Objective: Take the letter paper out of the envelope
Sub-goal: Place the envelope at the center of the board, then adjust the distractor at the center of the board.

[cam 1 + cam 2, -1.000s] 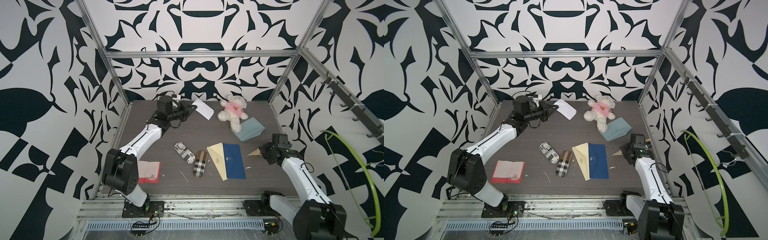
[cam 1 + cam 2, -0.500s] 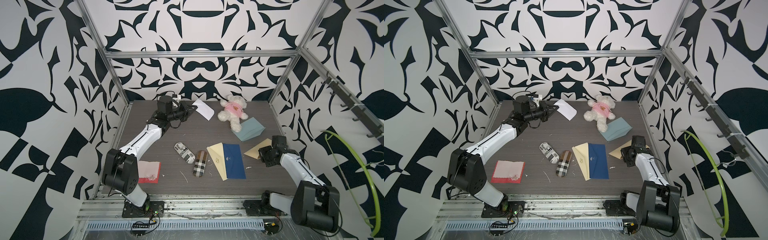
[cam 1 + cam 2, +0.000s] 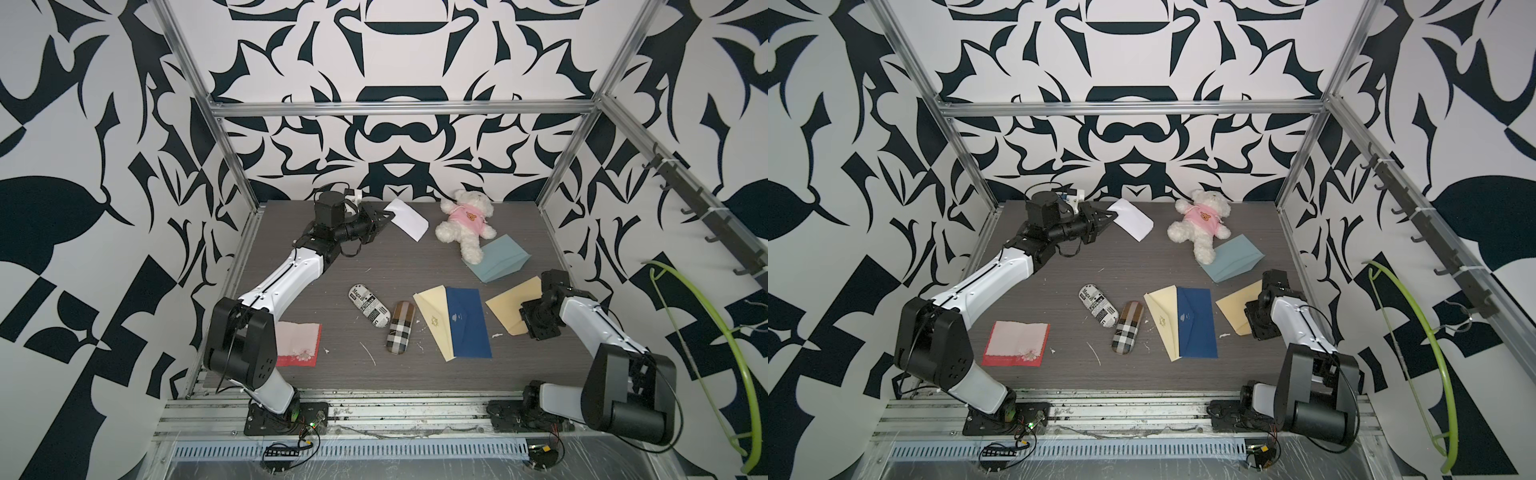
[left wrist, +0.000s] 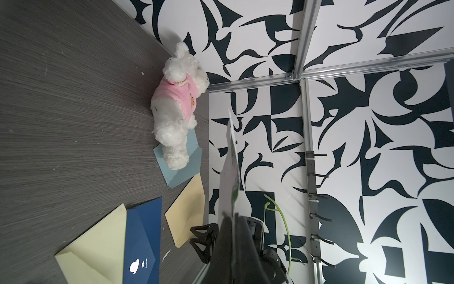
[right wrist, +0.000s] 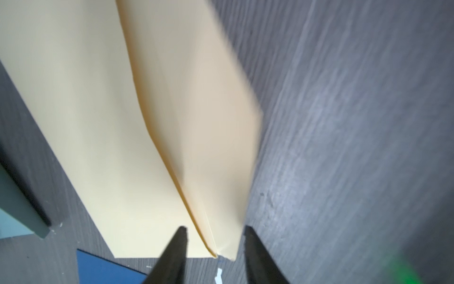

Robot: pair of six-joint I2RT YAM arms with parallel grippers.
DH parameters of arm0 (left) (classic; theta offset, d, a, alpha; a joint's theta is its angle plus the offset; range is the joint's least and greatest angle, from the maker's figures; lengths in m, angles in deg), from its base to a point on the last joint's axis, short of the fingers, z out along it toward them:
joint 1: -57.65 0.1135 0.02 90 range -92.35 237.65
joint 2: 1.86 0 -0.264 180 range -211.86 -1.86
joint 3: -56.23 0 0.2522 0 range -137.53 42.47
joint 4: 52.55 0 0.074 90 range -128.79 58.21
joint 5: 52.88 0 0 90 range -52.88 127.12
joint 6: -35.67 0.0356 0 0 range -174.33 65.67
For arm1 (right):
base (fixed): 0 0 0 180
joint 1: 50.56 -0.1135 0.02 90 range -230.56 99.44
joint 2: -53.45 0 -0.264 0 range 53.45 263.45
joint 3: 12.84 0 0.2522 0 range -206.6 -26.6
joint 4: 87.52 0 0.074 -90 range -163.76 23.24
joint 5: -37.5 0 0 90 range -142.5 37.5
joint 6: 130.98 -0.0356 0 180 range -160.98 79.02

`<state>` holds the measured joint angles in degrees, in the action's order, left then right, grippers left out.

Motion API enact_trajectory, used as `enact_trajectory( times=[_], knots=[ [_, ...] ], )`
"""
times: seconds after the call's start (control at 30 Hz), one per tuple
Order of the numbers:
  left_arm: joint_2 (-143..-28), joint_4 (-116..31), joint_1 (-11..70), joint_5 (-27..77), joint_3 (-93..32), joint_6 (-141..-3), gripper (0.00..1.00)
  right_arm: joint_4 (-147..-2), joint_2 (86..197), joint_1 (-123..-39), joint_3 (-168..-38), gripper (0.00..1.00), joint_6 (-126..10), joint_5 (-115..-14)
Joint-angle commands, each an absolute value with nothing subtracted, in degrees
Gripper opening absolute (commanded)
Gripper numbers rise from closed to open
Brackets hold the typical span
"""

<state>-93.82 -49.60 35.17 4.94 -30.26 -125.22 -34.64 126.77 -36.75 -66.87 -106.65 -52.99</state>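
Letter paper [image 3: 407, 218] is hanging in the closed left tool [image 3: 386, 217]; the right tool [image 5: 215, 228] is opening, releasing the tan envelope [image 3: 511, 303] onto the table [image 3: 395, 266]: removal seemingly done.

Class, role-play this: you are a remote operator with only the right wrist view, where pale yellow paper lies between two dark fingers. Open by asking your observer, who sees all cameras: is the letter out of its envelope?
Observer: Yes. The left gripper is shut on a white sheet of letter paper, held in the air above the grey wood-grain table, with no envelope around it.
Operator: Where does my envelope lie?
Observer: The tan paper envelope lies flat on the right arm's side of the table, at the tips of the open right gripper.
Operator: What is nearby?
Observer: A white plush bear in a pink top, one leg on a grey-blue envelope.
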Motion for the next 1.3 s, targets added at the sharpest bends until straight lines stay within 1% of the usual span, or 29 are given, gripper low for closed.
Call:
enact_trajectory(
  times=[0.0, 0.2, 0.33, 0.43, 0.6, 0.63, 0.77, 0.93, 1.07, 1.27],
  knots=[
    [-93.5, -47.6, 35.1, 5.4, -32.2, -123.3, 0.00, -28.3, 126.0, -36.6, -71.3, 0.48, -106.9, -48.5],
    [-94.0, -45.4, 35.1, 5.9, -33.1, -121.8, 0.00, -24.4, 123.7, -38.6, -79.1, 0.53, -102.6, -44.3],
    [-94.4, -43.1, 35.1, 6.1, -34.0, -120.1, 0.00, -24.2, 124.4, -44.1, -86.0, 0.52, -96.6, -38.7],
    [-94.3, -41.7, 35.2, 6.4, -34.3, -119.1, 0.00, -26.3, 128.6, -48.5, -90.0, 0.50, -89.8, -38.7],
    [-93.7, -40.7, 35.5, 6.2, -34.0, -118.4, 0.00, -27.8, 141.9, -51.5, -98.4, 0.47, -78.9, -41.3],
    [-93.5, -40.5, 35.5, 6.2, -34.0, -118.4, 0.00, -27.5, 144.8, -52.0, -100.2, 0.46, -77.4, -43.5],
    [-92.3, -39.6, 35.6, 6.4, -33.5, -118.1, 0.00, -28.2, 153.7, -53.6, -106.1, 0.45, -74.0, -45.3],
    [-90.3, -38.4, 35.5, 7.5, -32.3, -117.5, 0.00, -28.8, 163.0, -57.2, -114.8, 0.44, -71.2, -51.3],
    [-88.7, -37.7, 35.8, 8.2, -31.1, -117.2, 0.00, -28.4, 167.2, -60.3, -118.7, 0.43, -71.4, -53.4],
    [-86.7, -37.2, 37.1, 8.6, -29.2, -117.1, 0.00, -29.6, 170.1, -61.6, -120.7, 0.42, -70.8, -56.5]
  ],
)
